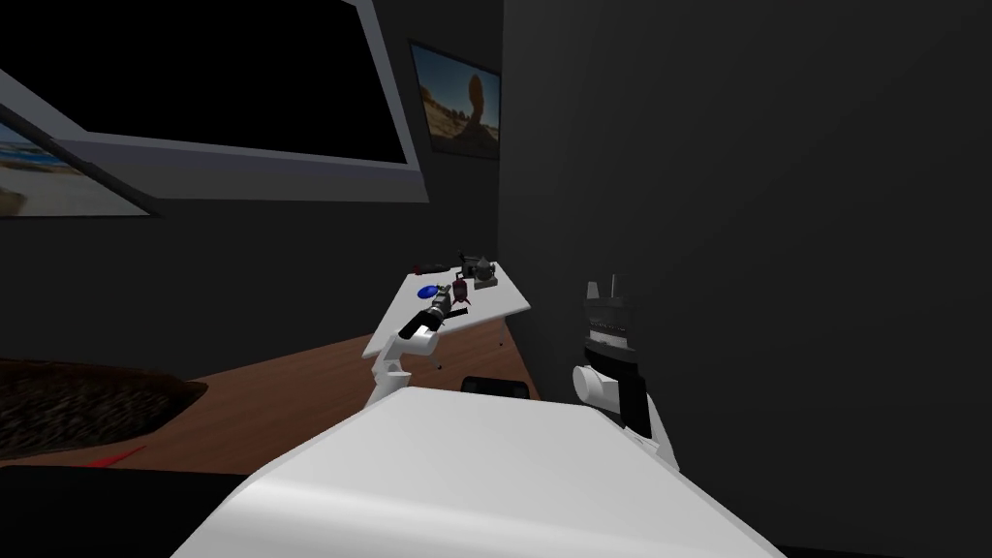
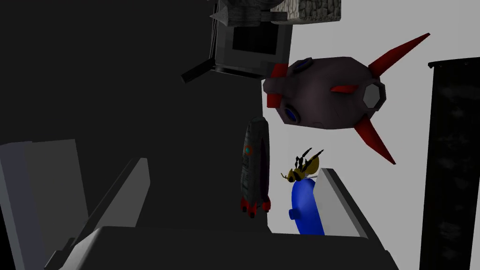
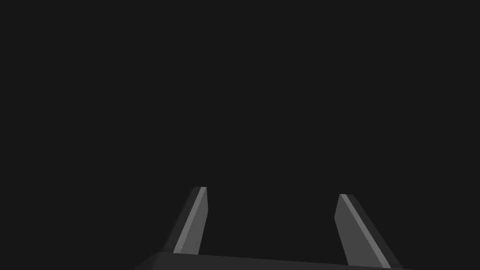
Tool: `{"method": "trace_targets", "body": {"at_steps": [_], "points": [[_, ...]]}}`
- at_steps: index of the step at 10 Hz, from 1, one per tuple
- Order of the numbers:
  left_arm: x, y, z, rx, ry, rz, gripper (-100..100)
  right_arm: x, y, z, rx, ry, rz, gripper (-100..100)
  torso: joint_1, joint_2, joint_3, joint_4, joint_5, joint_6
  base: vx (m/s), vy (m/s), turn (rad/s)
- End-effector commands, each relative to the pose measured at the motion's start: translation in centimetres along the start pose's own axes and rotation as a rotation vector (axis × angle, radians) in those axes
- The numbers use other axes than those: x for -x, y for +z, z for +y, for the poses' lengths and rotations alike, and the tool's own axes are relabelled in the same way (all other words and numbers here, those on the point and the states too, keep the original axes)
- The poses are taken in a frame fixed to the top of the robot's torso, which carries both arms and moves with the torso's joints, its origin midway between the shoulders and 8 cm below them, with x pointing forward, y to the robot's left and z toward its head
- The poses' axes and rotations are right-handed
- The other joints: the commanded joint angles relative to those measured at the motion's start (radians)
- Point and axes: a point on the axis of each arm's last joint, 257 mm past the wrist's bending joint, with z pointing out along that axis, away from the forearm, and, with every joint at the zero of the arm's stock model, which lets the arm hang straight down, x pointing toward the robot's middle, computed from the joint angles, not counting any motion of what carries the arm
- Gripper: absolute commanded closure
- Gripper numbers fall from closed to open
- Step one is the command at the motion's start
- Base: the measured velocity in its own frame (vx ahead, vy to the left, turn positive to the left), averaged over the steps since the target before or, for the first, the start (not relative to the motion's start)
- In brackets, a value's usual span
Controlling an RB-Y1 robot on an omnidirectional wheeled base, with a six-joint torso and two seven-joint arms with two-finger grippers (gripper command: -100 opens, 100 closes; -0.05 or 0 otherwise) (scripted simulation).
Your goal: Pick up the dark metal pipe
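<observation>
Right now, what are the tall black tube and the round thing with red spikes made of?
The tall black tube: dull, faintly mottled, no shine, perhaps dark metal. The round thing with red spikes: matte, flat-faceted, maybe plastic or painted metal; unclear.

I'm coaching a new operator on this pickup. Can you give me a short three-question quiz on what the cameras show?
1. True or false: the left gripper is shut on the dark pipe.
2. Which things show between the left gripper's fingers? A) a yellow wasp toy and a blue piece; B) a mug and a spoon; C) a folded towel.
3. Fill in: the right gripper, facing a flat dark surface, has its fingers ____.

Key: 1 false, it is open and the pipe lies outside its fingers. 2 A. 3 open.
</observation>
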Motion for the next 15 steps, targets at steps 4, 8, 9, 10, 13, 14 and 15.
{"method": "trace_targets", "body": {"at_steps": [4,8,9,10,13,14,15], "points": [[0.9,0.9,3.6,0.137,-0.028,-0.019,-100,0.0,0.0,0.0,0.000,0.000,0.000,0,0.000,0.000,0.000,0.000,0.000,0.000,0.013,-0.006,-0.030],[1.8,1.2,6.5,0.252,-0.051,-0.042,-100,0.0,0.0,0.0,0.000,0.000,0.000,0,0.000,-0.001,0.000,0.000,0.000,0.000,0.020,-0.008,-0.014],[1.8,1.1,6.9,0.269,-0.051,-0.043,-100,0.0,0.0,0.0,0.000,0.000,0.000,0,0.000,-0.001,0.000,0.000,0.000,0.000,0.021,-0.009,-0.002],[2.3,1.2,7.8,0.301,-0.063,-0.054,-100,0.0,0.0,0.0,0.000,0.000,0.000,0,0.000,-0.001,0.000,0.000,0.000,0.000,0.030,-0.014,0.002],[2.9,1.0,9.6,0.374,-0.075,-0.069,-100,0.0,0.0,0.0,0.000,0.000,0.000,0,0.000,-0.001,-0.001,0.000,0.000,0.000,0.027,-0.006,0.006],[3.4,0.9,10.5,0.410,-0.088,-0.083,-100,0.0,0.0,0.0,0.000,0.000,0.000,0,0.000,-0.001,-0.001,0.000,0.000,0.000,0.032,-0.008,0.018],[3.4,0.8,10.8,0.424,-0.088,-0.084,-100,0.0,0.0,0.0,0.000,0.000,0.000,0,0.000,-0.001,-0.001,0.000,0.000,0.000,0.032,-0.008,0.009]]}}
